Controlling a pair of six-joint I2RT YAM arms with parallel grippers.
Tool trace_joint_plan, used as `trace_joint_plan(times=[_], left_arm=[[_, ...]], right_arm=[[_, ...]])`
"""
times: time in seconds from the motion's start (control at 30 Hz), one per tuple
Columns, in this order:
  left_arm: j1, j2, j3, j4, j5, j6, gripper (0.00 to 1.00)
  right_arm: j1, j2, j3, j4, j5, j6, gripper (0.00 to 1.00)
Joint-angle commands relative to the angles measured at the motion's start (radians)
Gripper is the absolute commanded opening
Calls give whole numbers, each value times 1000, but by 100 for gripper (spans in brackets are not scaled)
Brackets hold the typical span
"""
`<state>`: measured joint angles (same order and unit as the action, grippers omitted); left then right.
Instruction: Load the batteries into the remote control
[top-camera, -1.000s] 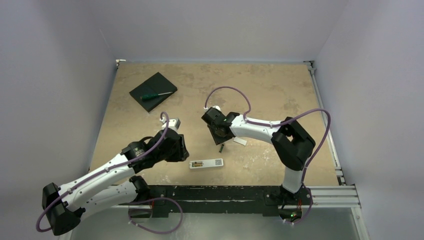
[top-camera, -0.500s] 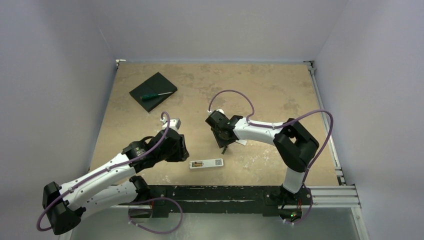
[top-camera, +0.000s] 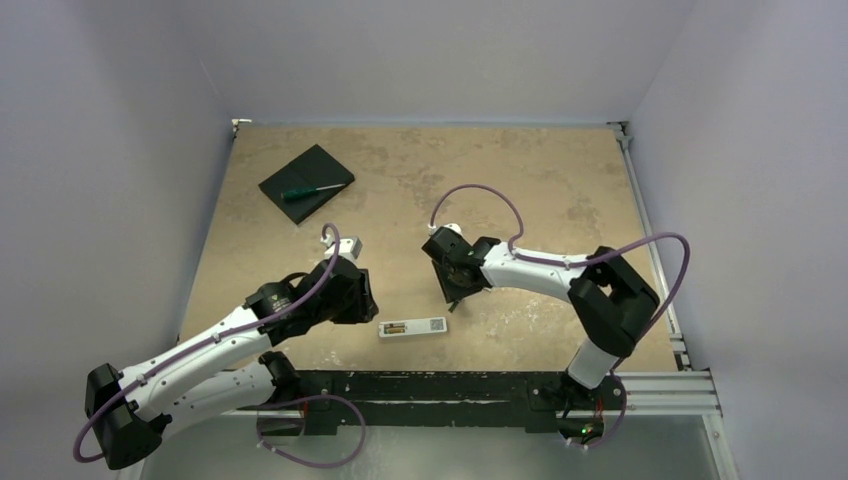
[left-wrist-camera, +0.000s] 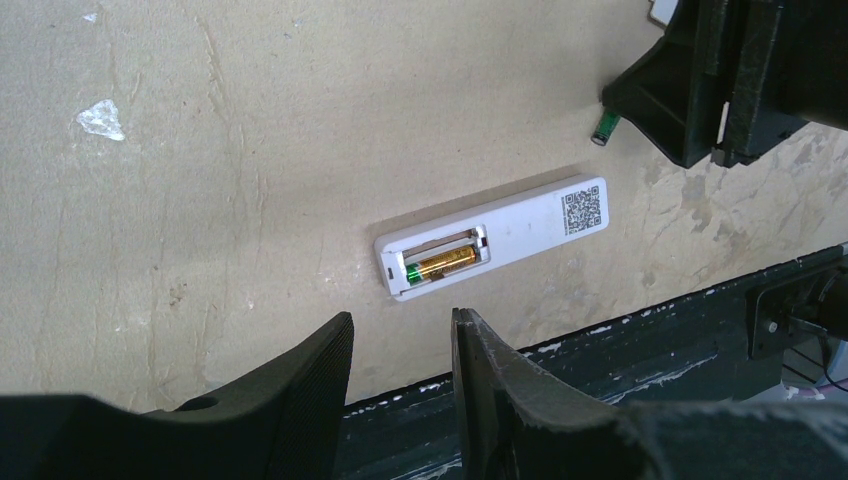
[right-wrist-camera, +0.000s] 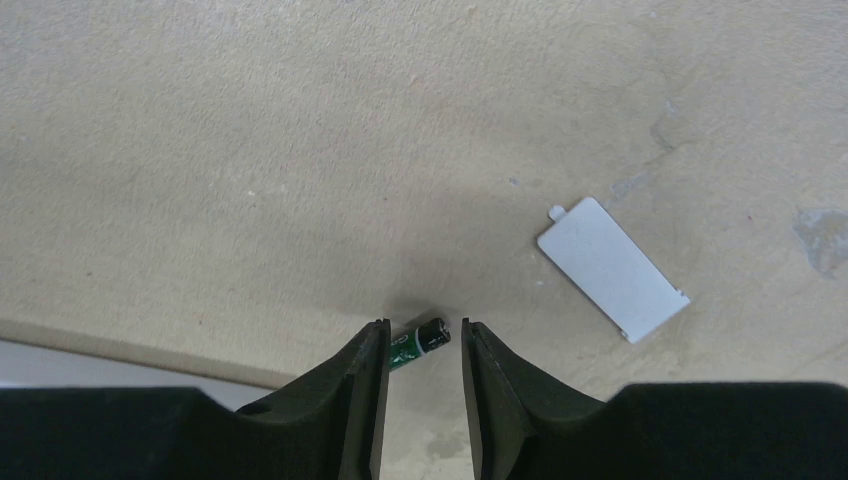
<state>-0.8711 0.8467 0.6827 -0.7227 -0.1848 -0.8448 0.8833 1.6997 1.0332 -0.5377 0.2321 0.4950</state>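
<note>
The right hand has the loose battery between its open fingertips. It is a thin dark green cylinder with a black end showing, lying aslant across the gap, and its other end is hidden behind 1 finger. Just beyond it, off to one side, the white battery cover lies flat on the tan worktop. The remote control rests near the worktop's front edge, between the 2 arms and a little nearer than the right hand. It is a slim white bar lying back up, with its long axis running left to right along that edge. Its open compartment faces the left arm and a square printed code marks the opposite end. The seated battery, gold with a green end, fills 1 slot lengthwise, and the slot beside it is bare. The left hand hovers near the compartment end with its fingers spread, gripping nothing. Nothing lies between the left hand and the remote. Well apart, at the far left, a green-handled screwdriver lies on a black pad.
</note>
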Motion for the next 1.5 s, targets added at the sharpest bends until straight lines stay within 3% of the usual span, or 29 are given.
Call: trace_joint_plan(times=[0.0, 0.27, 0.37, 0.53, 0.6, 0.77, 0.87, 1.07, 1.47], left_arm=[[-1, -12, 20, 7, 10, 16, 41], [0, -11, 19, 9, 11, 17, 41], [0, -9, 19, 10, 14, 19, 41], [0, -6, 17, 16, 20, 22, 41], [0, -6, 14, 20, 25, 25, 41], [0, -3, 13, 27, 33, 32, 41], [-1, -11, 12, 30, 39, 33, 41], [-1, -38, 5, 41, 56, 39, 41], [0, -63, -5, 68, 107, 66, 41]], right_arm=[[-1, -92, 9, -47, 7, 21, 40], [-1, -162, 39, -134, 30, -44, 43], [-1, -170, 45, -165, 65, -91, 50], [0, -204, 7, -164, -12, -179, 71], [2, -217, -10, -160, -19, -211, 73], [42, -254, -1, -149, -55, -306, 74], [102, -252, 28, -181, -24, -411, 68], [156, -246, 48, -265, -41, -596, 67], [167, -223, 1, -448, 19, -660, 69]])
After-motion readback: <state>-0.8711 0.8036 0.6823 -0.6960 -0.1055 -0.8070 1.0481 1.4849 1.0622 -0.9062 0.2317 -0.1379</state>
